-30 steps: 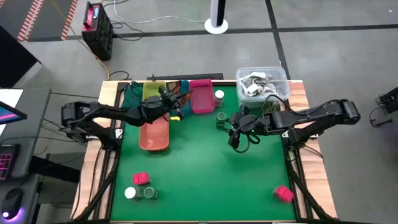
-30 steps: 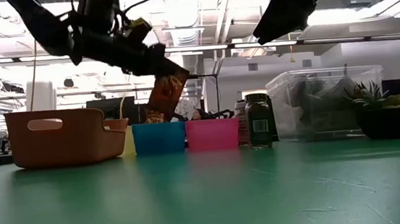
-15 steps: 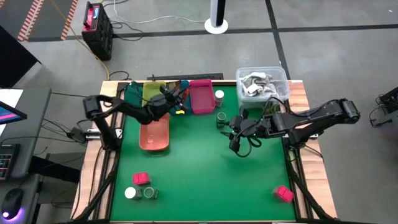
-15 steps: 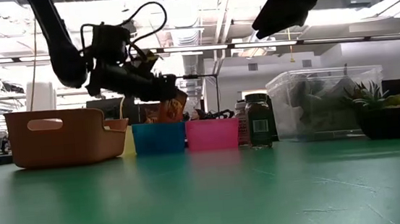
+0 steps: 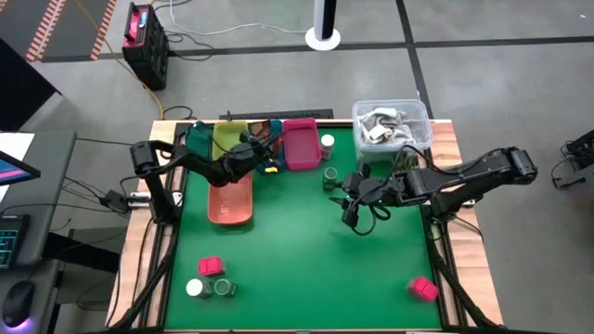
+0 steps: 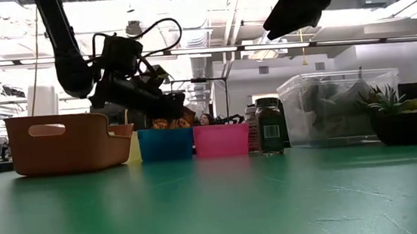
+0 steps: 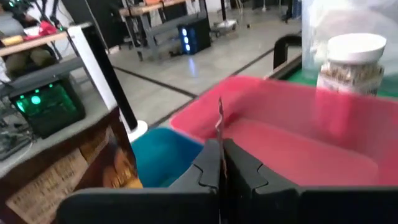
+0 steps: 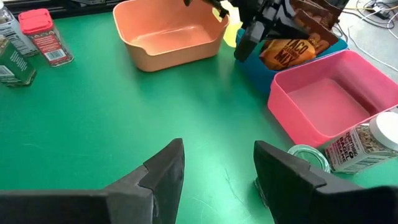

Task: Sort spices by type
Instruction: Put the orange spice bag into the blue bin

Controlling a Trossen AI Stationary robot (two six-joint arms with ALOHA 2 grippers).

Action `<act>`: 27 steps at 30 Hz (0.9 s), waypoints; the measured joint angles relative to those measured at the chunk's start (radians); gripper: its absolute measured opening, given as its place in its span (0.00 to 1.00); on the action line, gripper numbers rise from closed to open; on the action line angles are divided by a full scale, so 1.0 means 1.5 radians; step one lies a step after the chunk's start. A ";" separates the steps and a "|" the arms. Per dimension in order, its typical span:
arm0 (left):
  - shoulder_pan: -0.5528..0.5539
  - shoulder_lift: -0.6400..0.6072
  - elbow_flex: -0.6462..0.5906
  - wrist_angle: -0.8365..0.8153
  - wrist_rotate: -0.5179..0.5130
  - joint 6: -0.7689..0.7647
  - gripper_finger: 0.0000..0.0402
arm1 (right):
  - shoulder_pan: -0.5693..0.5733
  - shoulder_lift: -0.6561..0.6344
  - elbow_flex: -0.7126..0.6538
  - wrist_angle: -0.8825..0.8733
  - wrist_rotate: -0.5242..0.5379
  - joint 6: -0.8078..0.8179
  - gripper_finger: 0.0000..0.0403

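My left gripper [image 5: 258, 151] is shut on a crinkly brown-orange packet [image 6: 170, 123] over the blue tray [image 6: 165, 143] at the table's far side. Another packet [image 7: 93, 171] stands in that tray. My right gripper [image 8: 217, 171] hangs open above the green mat right of centre, touching nothing. A dark green jar [image 5: 330, 173] and a white-lidded jar [image 5: 327, 142] stand by the pink tray [image 5: 299, 144]. A red-lidded jar [image 5: 210, 266], a white-lidded jar [image 5: 194, 288] and a green jar [image 5: 223, 288] stand near left; another red-lidded jar [image 5: 424, 289] sits near right. My left gripper pinches the packet's thin top edge [image 7: 219, 121] between its two shut fingers [image 7: 239, 171], coming slanting down from the table's left. The packet hangs below the fingers, and its lower part [image 8: 283, 55] dips inside the blue tray.
Green [image 5: 200, 139] and yellow [image 5: 227, 137] trays lie beside the blue one along the far edge, and an orange tray [image 5: 230, 199] lies nearer. A clear tub [image 5: 390, 121] of white-grey items stands at the far right corner. The mat's middle [image 5: 297, 241] is bare.
My left gripper has moved down and toward the far edge, staying shut. The packet, which hung tilted well above the trays, has sunk until its lower part stands inside the blue tray.
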 joint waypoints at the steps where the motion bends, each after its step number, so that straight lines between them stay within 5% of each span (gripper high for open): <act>1: 0.000 0.000 0.000 -0.012 0.000 -0.002 0.03 | 0.000 0.000 0.000 0.000 0.000 0.000 0.55; 15: 0.000 -0.010 0.000 -0.048 0.000 -0.005 0.24 | 0.000 0.000 0.000 0.001 0.000 0.000 0.55; 27: -0.003 -0.126 0.000 -0.114 0.000 0.052 0.34 | 0.000 0.000 0.000 -0.004 0.000 0.002 0.55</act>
